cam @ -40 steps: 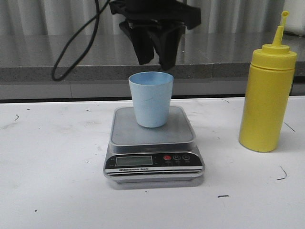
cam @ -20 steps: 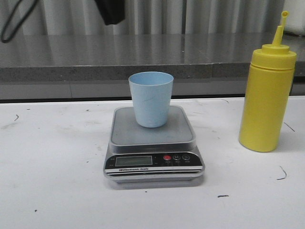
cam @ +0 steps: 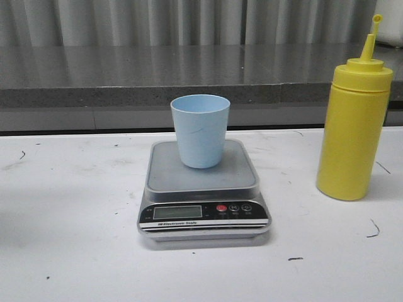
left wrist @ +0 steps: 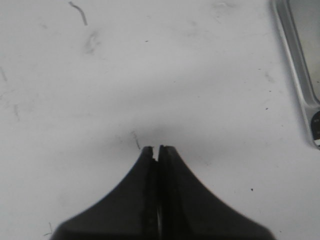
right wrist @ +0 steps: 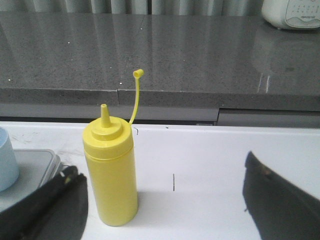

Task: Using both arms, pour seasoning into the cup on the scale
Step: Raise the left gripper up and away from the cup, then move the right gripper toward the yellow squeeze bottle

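1. The front view shows no tool at all: only the cup standing upright on the steel platform of the scale, with the seasoning upright on the white counter, well apart from the scale on the robot's right side.
2. The left wrist view adds what the front view lacks: the left tool has its two black fingers pressed together, tips almost meeting, holding nothing, above bare counter marked with faint scuffs.
3. In that same view only a corner and one side edge of the scale show, off to one side of the left tool; the cup is out of frame.
4. The right wrist view shows the right tool spread wide, one dark finger at each lower corner of the frame, gripping nothing.
5. The seasoning stands ahead of the right tool, between its fingers but closer to one of them, and apart from both; its nozzle points up and its small cap hangs on a curved tether beside it.
6. Beyond that finger, a sliver of the cup and the scale's corner appear at the frame's edge.
7. Open counter lies between the seasoning and the other finger of the right tool, running back to a dark grey stone ledge.
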Controlling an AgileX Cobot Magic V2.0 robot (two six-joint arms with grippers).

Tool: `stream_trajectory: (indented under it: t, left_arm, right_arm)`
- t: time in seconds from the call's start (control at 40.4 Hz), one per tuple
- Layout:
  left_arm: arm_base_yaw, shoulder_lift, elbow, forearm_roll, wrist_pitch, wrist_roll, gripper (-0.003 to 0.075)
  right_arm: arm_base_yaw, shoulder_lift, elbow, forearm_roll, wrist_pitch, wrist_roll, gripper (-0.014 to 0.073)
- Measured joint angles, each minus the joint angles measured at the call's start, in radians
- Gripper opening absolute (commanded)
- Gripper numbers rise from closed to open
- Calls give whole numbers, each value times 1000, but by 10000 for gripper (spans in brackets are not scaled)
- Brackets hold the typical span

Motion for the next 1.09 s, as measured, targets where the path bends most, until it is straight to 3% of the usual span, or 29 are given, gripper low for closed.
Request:
stream_trajectory:
  t: [0.173,0.594,0.916,1.09]
  left_arm:
    - [70,-170,175,-28,-122,0,-20]
    - [75,-716,646,-73,-545,0,-20]
    - [75,-1190,867,-75,-680,0,-20]
    - [75,-1333,909,-76,-707,0,-20]
  right_arm:
    - [0,0,0,0,0,0,643]
    - [0,0,0,0,0,0,643]
    - [0,0,0,0,0,0,643]
    - [0,0,0,0,0,0,643]
